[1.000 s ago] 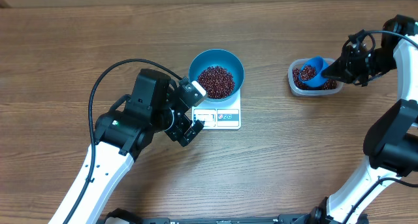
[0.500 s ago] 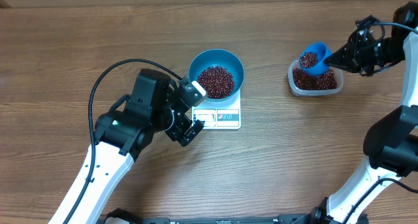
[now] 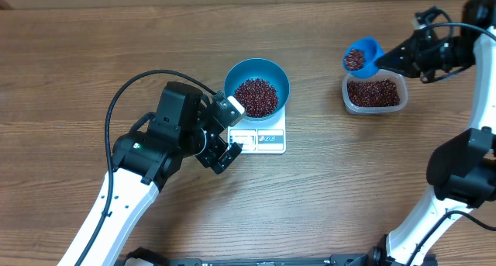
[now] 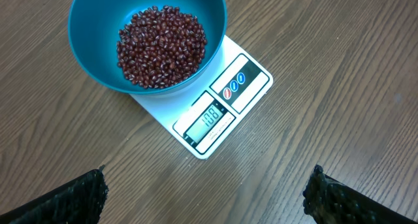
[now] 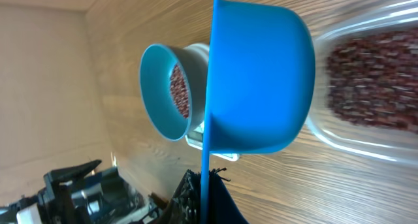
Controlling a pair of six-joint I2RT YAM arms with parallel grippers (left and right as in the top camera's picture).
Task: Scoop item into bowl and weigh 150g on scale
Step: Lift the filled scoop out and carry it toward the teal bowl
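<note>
The blue bowl [image 3: 256, 68] stands on the white scale [image 3: 267, 139] and holds a heap of red-brown beans [image 3: 256, 97]. In the left wrist view the bowl [image 4: 98, 28] and the scale [image 4: 245, 83] lie ahead, and the display [image 4: 210, 116] reads 108. My left gripper [image 3: 232, 133] [image 4: 208, 185] is open and empty by the scale's left front corner. My right gripper [image 3: 395, 58] [image 5: 206, 185] is shut on the handle of a small blue scoop [image 3: 361, 57] [image 5: 261, 80]. The scoop carries beans and hangs in the air just beyond the tub's far left corner.
A clear plastic tub [image 3: 346, 95] [image 5: 366, 145] with more beans sits at the right, under and in front of the scoop. The left arm's black cable [image 3: 124, 95] arcs over the table to the left of the bowl.
My right gripper has lifted the scoop, loaded with beans, out of the tub and carried it up and a little to the left. The left arm has not moved.
</note>
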